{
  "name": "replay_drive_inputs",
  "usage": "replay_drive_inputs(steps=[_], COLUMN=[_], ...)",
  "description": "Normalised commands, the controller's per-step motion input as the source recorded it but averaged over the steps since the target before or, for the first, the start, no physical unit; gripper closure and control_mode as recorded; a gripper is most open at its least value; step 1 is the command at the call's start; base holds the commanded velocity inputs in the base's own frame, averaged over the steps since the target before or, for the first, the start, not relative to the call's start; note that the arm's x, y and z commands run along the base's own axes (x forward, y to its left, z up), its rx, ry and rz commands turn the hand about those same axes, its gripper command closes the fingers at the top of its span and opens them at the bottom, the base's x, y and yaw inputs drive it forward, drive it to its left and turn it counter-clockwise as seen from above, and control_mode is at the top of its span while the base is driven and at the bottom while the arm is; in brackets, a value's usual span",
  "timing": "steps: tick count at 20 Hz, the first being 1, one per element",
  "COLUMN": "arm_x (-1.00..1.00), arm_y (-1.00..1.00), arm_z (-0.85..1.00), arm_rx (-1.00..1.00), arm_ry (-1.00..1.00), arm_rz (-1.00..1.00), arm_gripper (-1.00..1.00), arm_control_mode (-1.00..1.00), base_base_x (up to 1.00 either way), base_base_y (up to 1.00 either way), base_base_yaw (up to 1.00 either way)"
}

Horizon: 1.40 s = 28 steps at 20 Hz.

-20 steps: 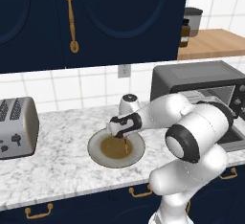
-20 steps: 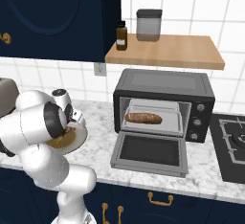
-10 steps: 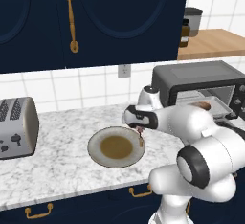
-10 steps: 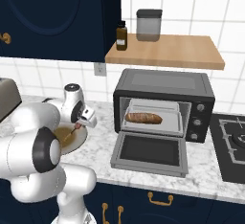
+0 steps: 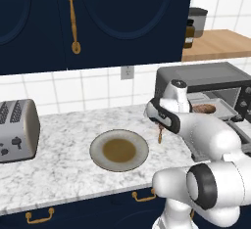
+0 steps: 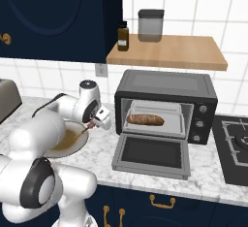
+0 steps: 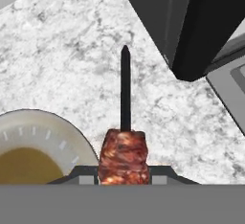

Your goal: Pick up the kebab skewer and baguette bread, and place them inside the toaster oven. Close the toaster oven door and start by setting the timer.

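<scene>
A plate (image 5: 119, 149) sits near a silver toaster (image 5: 17, 130) on marble

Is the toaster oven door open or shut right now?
Open. The toaster oven door lies dropped flat in front of the toaster oven, and the baguette bread shows on the rack inside.

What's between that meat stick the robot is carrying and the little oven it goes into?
Nothing visible blocks it. The gripper holds the kebab skewer above bare counter beside the plate. The toaster oven stands with its door dropped open; the baguette bread already lies inside.
</scene>
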Motion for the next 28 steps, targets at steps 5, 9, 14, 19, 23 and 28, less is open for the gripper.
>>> replay_drive_inputs(steps=[5,9,14,19,23,28], arm_x=[-0.16,0.0,0.0,0.0,0.0,0.01], arm_y=[-0.75,-0.95,-1.0,-0.96,-0.88,-0.67], arm_z=[0.26,0.3,0.28,0.17,0.07,0.01], arm_rx=[0.01,0.03,0.06,0.06,0.05,0.05], arm_ry=[0.0,0.0,-0.01,-0.02,-0.02,-0.06], arm_rz=[-0.24,-0.28,-0.27,-0.26,-0.26,-0.16], arm_gripper=[1.0,1.0,1.0,1.0,1.0,1.0], arm_control_mode=[-1.0,-1.0,-1.0,-1.0,-1.0,-1.0], base_base_x=[0.0,0.0,0.0,0.0,0.0,0.0], base_base_y=[0.0,0.0,0.0,0.0,0.0,0.0], base_base_yaw=[0.0,0.0,0.0,0.0,0.0,0.0])
